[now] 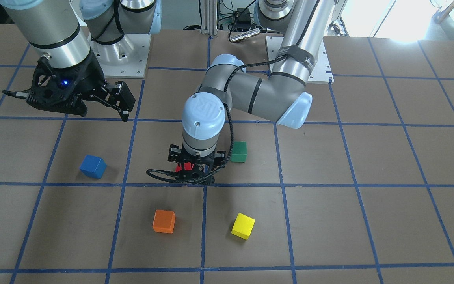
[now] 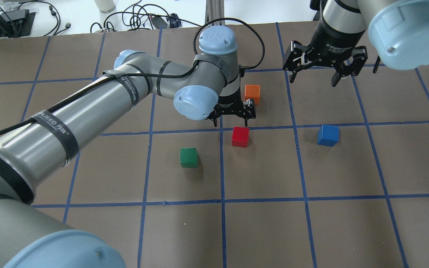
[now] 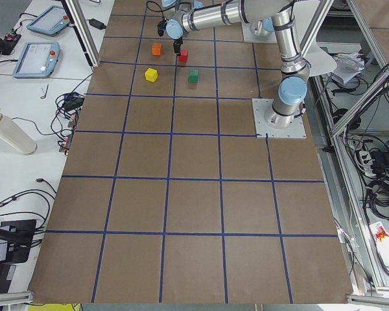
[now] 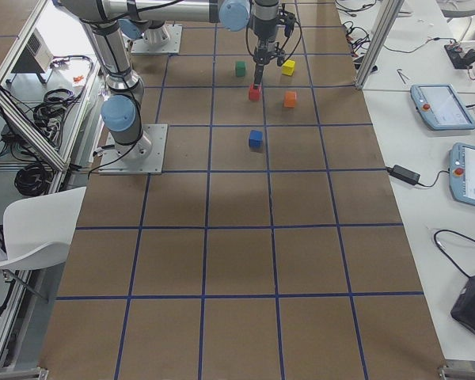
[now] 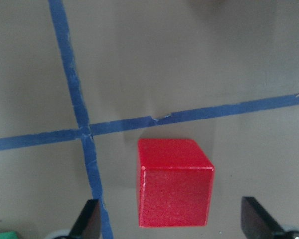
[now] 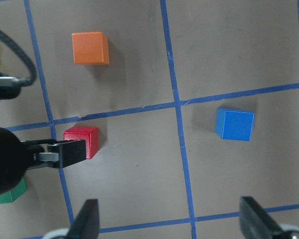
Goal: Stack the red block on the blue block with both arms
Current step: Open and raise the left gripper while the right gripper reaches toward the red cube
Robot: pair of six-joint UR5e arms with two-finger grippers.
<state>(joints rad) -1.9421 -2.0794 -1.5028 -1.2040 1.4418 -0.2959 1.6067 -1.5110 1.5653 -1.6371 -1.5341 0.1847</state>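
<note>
My left gripper hangs released over the red block, with 1 of its fingers at 9 o'clock of the block and 1 at 3 o'clock, neither touching it. The block sits on the tabletop beside a tape crossing.

My worry is the descent. If I come down off-centre, a finger could land on the block's top edge and shove or tip it. An uneven squeeze could twist it, and it would then seat crooked on the blue block, which lies well apart at 3 o'clock in the overhead view. The right gripper, also released and empty, hovers near 12 o'clock of the blue block, and the 2 arms could crowd each other there.

I cannot judge the gripper's height above the red block. The wrist view cuts off the fingers, and the front view hides most of the block.
</note>
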